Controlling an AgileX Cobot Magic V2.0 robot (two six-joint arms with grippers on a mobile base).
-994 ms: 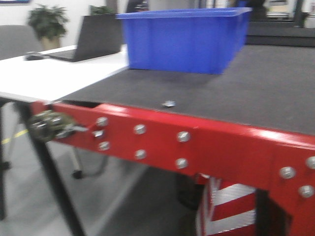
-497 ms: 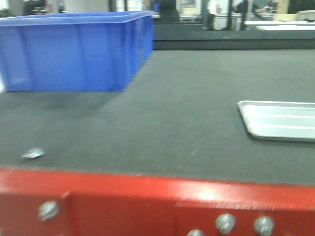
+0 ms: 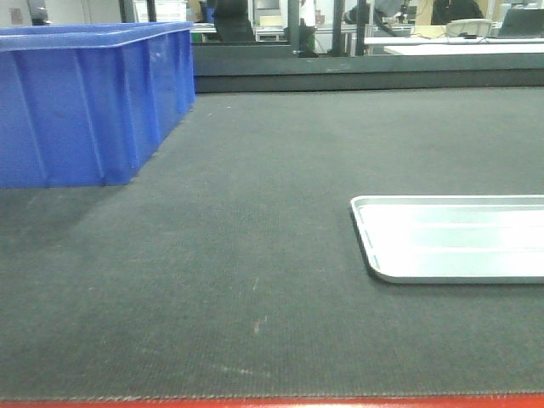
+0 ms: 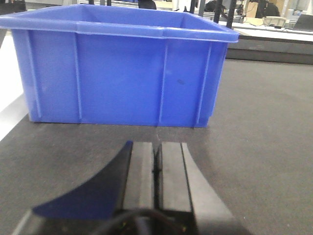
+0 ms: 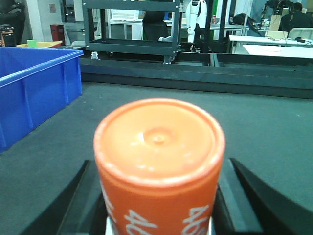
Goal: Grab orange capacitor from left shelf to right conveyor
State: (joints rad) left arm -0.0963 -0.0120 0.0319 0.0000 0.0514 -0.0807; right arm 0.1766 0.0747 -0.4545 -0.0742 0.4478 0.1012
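**Capacitor in the grip, belt spread out ahead**

From where I stand, the right pincer (image 5: 159,218) has the orange capacitor (image 5: 159,152) clamped between its two black fingers (image 5: 244,196). One finger sits on each side of the can's wall, spread only as wide as the can itself. The domed cap faces back toward the wrist and the white numerals run around the wall. Gripping it across the wall that way should let it come down on its far end and stand up.

The dark conveyor belt (image 5: 274,142) stretches out ahead of that pincer. A blue crate (image 5: 34,93) sits ahead and off to its left, and the belt straight in front of it is bare. I'd say that bare patch is the sensible spot to aim for, clear of the crate wall. A silver tray (image 3: 450,238) also lies on the belt, but I can't place it relative to the pincer.

The left pincer (image 4: 156,166) is pressed fully closed with nothing between its jaws. It hangs low over the belt with the crate directly ahead of it, which looks to me like parking it out of the way.

The left shelf is not in sight from any angle, so I take the pick to be done and only the set-down to remain.
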